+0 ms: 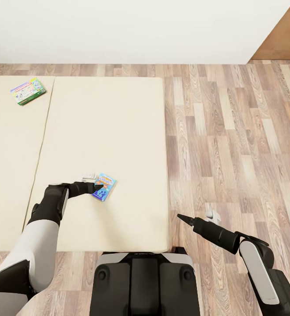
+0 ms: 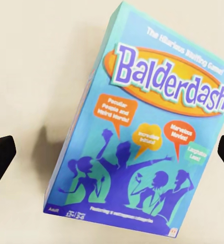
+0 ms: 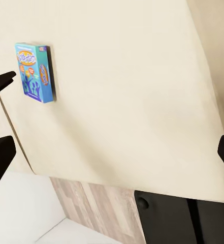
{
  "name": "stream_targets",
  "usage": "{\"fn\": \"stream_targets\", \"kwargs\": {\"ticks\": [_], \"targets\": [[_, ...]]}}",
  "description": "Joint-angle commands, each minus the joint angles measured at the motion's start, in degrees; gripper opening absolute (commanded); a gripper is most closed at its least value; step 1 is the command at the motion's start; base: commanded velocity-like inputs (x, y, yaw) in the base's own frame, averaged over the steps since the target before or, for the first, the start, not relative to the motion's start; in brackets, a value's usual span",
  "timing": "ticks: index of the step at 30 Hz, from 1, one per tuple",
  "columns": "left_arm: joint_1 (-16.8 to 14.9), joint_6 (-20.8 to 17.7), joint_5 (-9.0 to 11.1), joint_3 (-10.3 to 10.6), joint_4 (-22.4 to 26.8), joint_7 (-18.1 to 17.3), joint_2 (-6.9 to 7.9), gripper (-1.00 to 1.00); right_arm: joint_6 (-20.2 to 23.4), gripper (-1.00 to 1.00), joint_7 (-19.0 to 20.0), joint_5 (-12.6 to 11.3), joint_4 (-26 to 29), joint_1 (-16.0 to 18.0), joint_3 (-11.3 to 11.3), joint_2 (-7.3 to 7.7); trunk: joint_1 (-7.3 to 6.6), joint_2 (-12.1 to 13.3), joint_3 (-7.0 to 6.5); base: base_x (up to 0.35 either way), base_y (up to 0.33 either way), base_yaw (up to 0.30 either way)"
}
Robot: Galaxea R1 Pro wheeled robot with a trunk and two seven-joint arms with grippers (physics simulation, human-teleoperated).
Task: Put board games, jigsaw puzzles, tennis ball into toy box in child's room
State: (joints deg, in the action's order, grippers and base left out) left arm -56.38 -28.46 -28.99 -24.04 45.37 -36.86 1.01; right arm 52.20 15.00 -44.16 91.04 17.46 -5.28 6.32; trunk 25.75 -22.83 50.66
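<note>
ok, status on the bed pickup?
Left gripper open over the blue board game, not yet closed. Right gripper idle above the floor. Second board game lies far across the bed. Nothing in the way.

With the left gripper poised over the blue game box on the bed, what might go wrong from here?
1. The blue Balderdash board game box lies flat on the soft cream mattress; the open left gripper may press it in or slide it rather than clamp it.
2. The box sits skewed between the fingers, so a grasp could catch corners and twist it.
3. The white-green-yellow board game box lies far across the bed, probably needing repositioning.
</note>
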Motion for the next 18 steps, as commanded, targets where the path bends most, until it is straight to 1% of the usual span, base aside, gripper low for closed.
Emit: {"fn": "stream_targets", "kwargs": {"ticks": [1,18], "targets": [[-0.04,-0.19,-0.45,-0.22,0.07,-0.49,-0.04,1.00,0.27,1.00,0.47,0.39,0.02,0.03,-0.09,0.00,0.03,-0.09,0.06,0.000,0.000,0.000],[-0.04,-0.13,-0.37,-0.20,0.07,-0.73,-0.10,1.00,0.27,1.00,0.47,0.41,0.02,0.03,-0.08,0.01,0.03,-0.09,0.06,0.000,0.000,0.000]]}}
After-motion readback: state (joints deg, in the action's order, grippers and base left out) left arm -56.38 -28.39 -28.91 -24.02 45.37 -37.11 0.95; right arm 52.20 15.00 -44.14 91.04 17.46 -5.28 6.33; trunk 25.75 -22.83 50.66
